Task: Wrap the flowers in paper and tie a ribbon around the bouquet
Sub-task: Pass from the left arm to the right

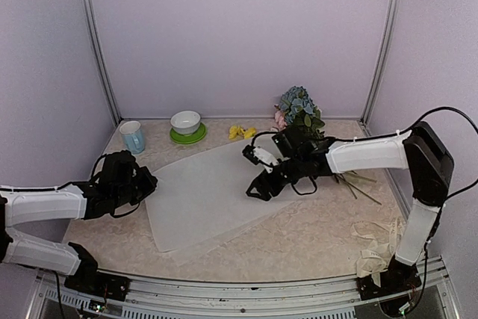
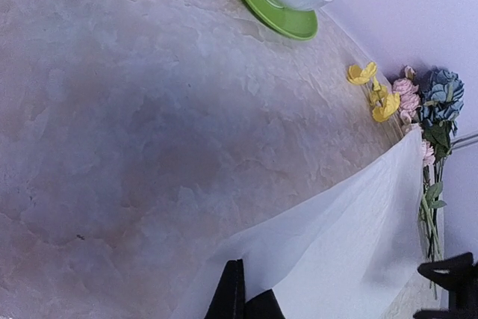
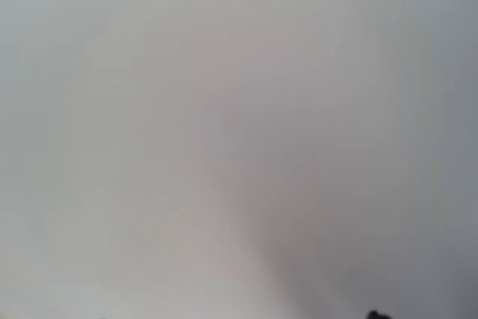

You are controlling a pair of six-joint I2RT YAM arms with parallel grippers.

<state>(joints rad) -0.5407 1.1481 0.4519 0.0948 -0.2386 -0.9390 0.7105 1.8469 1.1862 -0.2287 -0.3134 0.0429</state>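
The paper (image 1: 209, 199) lies spread on the table as a wide white sheet. My left gripper (image 1: 151, 182) is at its left edge; in the left wrist view the dark fingers (image 2: 237, 296) are shut and pinch that edge of the paper (image 2: 351, 244), lifting it slightly. My right gripper (image 1: 255, 177) hovers over the sheet's right edge with its jaws apart. The right wrist view is only a white blur of paper (image 3: 224, 140). The flowers (image 1: 299, 110) lie at the back right, their stalks (image 1: 357, 184) running behind the right arm. The ribbon (image 1: 377, 244) sits crumpled at the front right.
A white bowl on a green saucer (image 1: 187, 134) and a pale blue mug (image 1: 133, 137) stand at the back left. Loose yellow blooms (image 1: 240, 132) lie beside the flower heads. Walls close in the table on three sides.
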